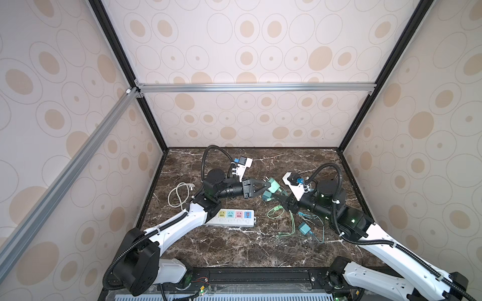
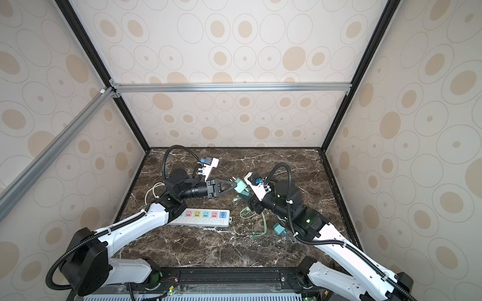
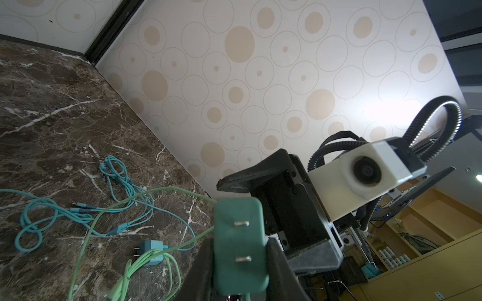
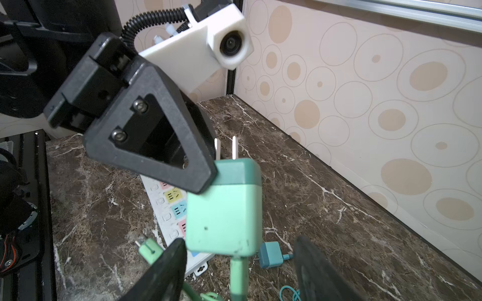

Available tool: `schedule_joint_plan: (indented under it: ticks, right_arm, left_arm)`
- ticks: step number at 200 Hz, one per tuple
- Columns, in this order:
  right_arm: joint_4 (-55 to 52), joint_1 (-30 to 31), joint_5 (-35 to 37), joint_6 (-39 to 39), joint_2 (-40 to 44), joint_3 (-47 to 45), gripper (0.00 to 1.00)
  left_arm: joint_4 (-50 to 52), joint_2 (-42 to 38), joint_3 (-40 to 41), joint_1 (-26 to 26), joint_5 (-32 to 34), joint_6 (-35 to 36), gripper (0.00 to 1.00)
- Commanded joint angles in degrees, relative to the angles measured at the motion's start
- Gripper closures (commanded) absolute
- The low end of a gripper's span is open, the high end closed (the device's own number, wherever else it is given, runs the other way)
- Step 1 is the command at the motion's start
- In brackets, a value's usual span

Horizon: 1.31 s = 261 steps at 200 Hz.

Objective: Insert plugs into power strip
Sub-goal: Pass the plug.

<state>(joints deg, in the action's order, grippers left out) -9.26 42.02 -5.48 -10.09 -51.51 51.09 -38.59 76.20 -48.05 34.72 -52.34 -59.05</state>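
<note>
Marble table [image 1: 234,250] | left gripper [image 1: 269,185] pinches mint plug [image 4: 227,208] up in air | right gripper [image 4: 238,247] jaws wide around its bottom end | power strip [image 1: 234,221] on table, seen holes empty | no plug in yet

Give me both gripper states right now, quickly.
Left gripper: shut on the mint green cube-shaped plastic charger plug.
Right gripper: open, fingers spread either side of that plug, not gripping it.
</note>
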Motion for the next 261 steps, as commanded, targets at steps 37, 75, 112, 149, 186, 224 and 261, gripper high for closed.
schedule_joint_plan:
  ticks: [37, 75, 112, 149, 186, 224, 261]
  right_arm:
    - [-0.93, 0.52, -4.98, 4.78, -0.72, 1.99, 0.37]
    - [-5.68, 0.31, -8.34, 8.84, -1.58, 5.78, 0.38]
    - [-8.99, -0.07, -12.19, 13.37, -2.61, 8.83, 0.40]
    - [-7.51, -3.05, -19.68, 19.34, -3.67, 9.03, 0.42]
    - [-3.29, -5.62, -28.94, 23.98, -5.02, 7.97, 0.45]
    - [0.50, -5.81, -37.18, 26.66, -8.35, 8.27, 0.48]
    - [2.49, -5.82, -38.86, 27.69, -9.73, 8.19, 0.52]
  left_arm:
    - [-15.03, 0.17, 3.18, -0.94, -5.63, -4.23, 1.00]
    - [-17.91, -1.31, 6.00, -2.41, -6.35, 0.15, 1.00]
    - [-18.92, -3.26, 7.95, -2.73, -5.93, 4.97, 1.00]
    - [-27.46, -7.28, 12.90, -2.93, -3.41, 5.99, 1.00]
    - [-32.42, -11.01, 16.91, -3.06, -1.41, 6.37, 1.00]
    - [-32.89, -11.64, 17.77, -2.99, -1.29, 6.38, 1.00]
    - [-34.63, -11.30, 17.75, -2.99, -0.57, 5.03, 1.00]
